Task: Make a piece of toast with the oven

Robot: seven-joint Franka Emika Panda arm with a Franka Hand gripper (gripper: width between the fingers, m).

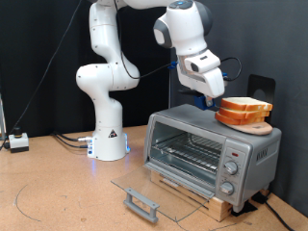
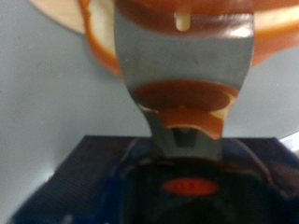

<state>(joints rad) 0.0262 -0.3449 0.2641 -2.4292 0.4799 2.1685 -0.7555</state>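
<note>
Gripper [image 1: 214, 94] at bread atop oven [image 1: 212, 149], door dropped open.
Three cream, orange-crusted slices stacked on one round board [image 1: 252, 123]; top piece of toast [image 1: 243, 105]; finger spread indiscernible.

One oven [image 1: 207, 150] with two round knobs [image 1: 231, 170]; on top of the oven, one wooden board [image 1: 252, 124] carrying three bread slices [image 1: 243, 108].
</note>
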